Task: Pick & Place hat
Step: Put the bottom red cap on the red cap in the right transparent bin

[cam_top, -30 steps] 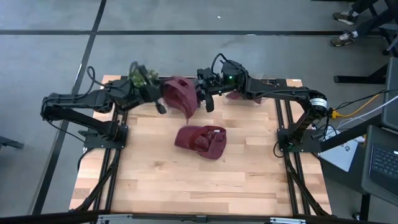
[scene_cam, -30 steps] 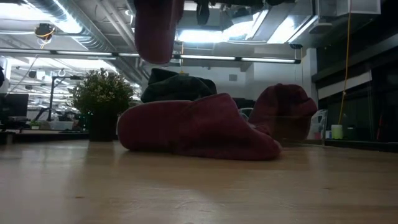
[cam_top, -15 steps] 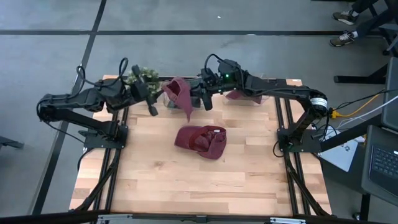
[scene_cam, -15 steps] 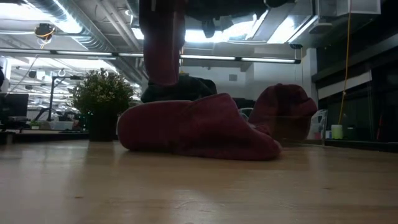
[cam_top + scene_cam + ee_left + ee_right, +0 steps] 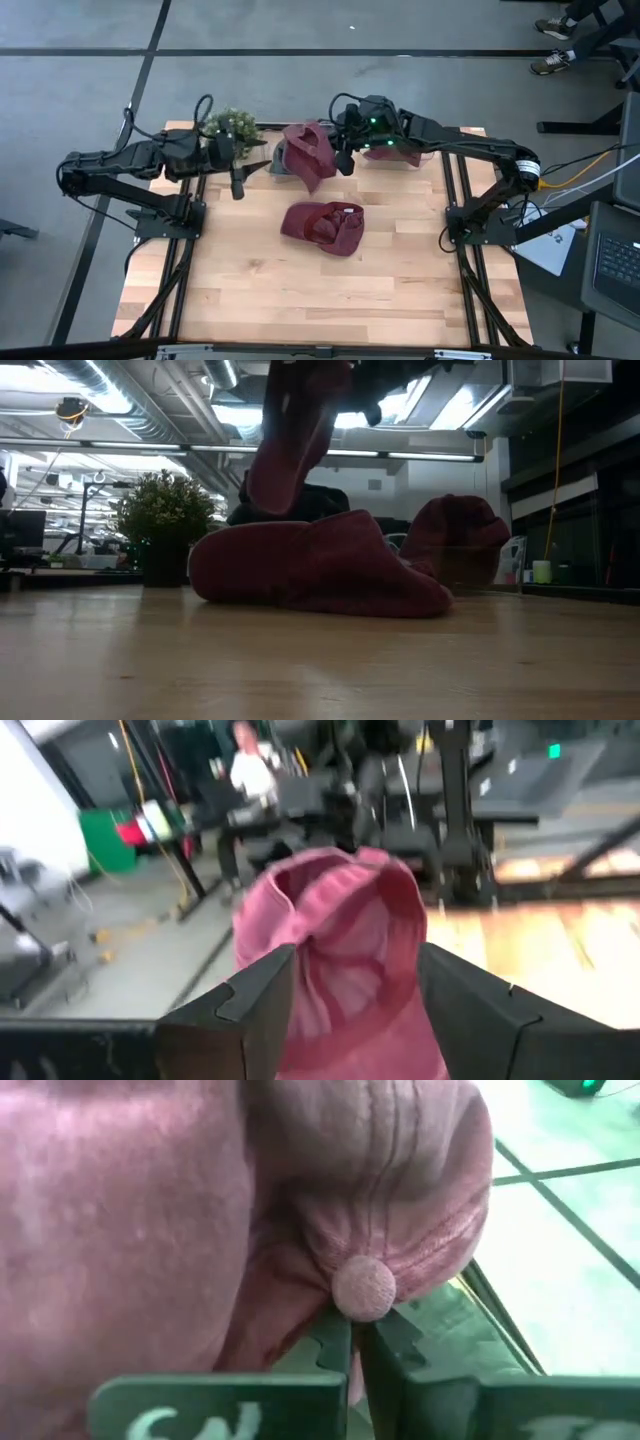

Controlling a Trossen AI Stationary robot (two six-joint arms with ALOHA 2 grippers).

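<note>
Table (image 5: 300, 290): your work surface; one dark red hat (image 5: 322, 226) lies at its centre, waiting.
Held hat (image 5: 308, 153): hangs above the table's 12 o'clock edge, over a grey bin (image 5: 280, 160), likely its drop spot.
Right gripper (image 5: 343, 155): clamped on the held hat's crown beside the button (image 5: 363, 1288), bearing its whole weight.
Left gripper (image 5: 236, 176): at 11 o'clock, fingers apart, clear of the hat.

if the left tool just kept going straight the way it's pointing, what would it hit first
Most likely the maroon hat that the right tool holds up: it sits directly between the left tool's open fingers, though the gap to it is unclear.
</note>
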